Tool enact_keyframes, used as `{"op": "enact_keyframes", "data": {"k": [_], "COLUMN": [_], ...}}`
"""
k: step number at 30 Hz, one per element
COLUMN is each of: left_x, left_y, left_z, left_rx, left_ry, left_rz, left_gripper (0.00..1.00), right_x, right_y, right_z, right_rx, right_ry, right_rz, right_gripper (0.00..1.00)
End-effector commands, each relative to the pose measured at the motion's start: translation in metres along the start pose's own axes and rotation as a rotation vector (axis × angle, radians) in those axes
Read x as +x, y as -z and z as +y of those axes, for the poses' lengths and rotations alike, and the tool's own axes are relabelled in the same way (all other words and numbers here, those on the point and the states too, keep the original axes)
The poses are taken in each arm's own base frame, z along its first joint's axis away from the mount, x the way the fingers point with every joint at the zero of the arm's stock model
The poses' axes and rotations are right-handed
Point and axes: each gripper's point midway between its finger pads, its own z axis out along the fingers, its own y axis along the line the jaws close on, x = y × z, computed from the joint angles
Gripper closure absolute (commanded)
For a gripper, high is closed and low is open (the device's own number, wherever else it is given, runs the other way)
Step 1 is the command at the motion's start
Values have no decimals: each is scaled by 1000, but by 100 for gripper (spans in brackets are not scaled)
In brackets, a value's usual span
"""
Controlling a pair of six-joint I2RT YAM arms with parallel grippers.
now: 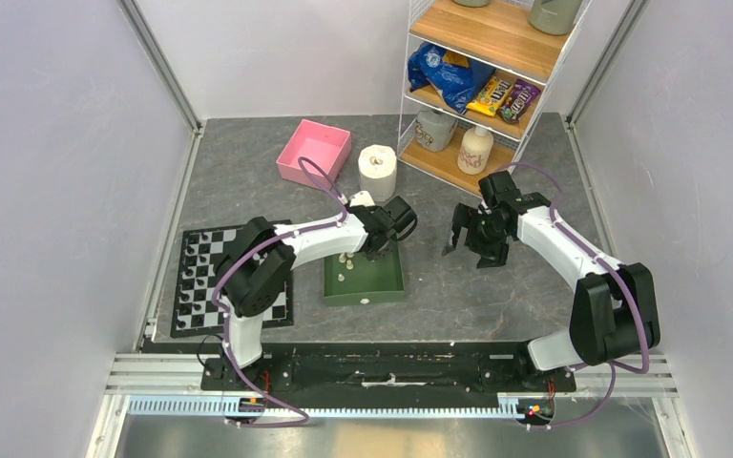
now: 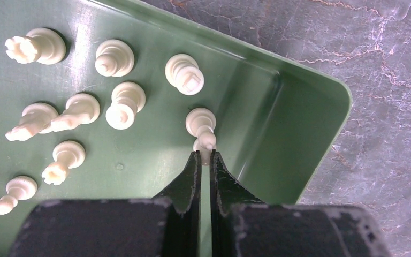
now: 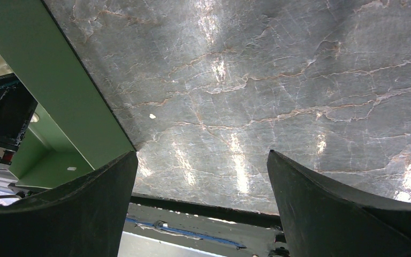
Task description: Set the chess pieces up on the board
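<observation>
- The grey marbled counter [image 1: 496, 296] fills the top view, and you have a wire shelf unit [image 1: 477, 57] of snacks and bottles at the upper right.
- The board [image 1: 179, 324] lies flat at the left of the frame, partly under the left arm. A few chess pieces [image 1: 188, 277] stand along its left columns.
- The green tray [image 1: 367, 296] sits at the centre, just right of the board.
- A pink box [image 1: 315, 151] and a white paper roll [image 1: 377, 172] sit beside each other at the upper centre, beyond the tray.
- Your right tool [image 1: 458, 239] hangs to the right of the tray, over bare counter. Its wrist view shows the fingers [image 3: 85, 214] spread wide with nothing between them.
- Your left tool [image 2: 204, 155] reaches down into the tray's far end. Its fingers are nearly together, pinching the thin top of a slim piece [image 2: 200, 126] that stands upright near the tray's wall [image 2: 278, 123].
- Eight more cream pieces [image 2: 114, 58] lie scattered on the tray floor, in the left half of that wrist view. Among them are a rook [image 2: 184, 74] and a crowned piece [image 2: 32, 47] at the upper left.
</observation>
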Motion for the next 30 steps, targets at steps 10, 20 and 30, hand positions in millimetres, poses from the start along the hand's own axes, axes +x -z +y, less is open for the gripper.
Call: {"op": "enact_keyframes", "data": {"k": [10,20,30], "left_x": [-13,-3,-53], "left_y": [38,69,112], "left_z": [2,18,70], "left_rx": [86,177,126], "left_ry": [-64,-208,-206], "left_rz": [-13,46,-153], "left_gripper": [98,98,98], "right_x": [0,-1,-1], "right_y": [2,2,0], "right_z": [-2,-1,0], "right_rx": [6,5,4], "right_ry": [12,7,4], "right_rz": [-15,-14,-7], "right_gripper": [1,1,1]}}
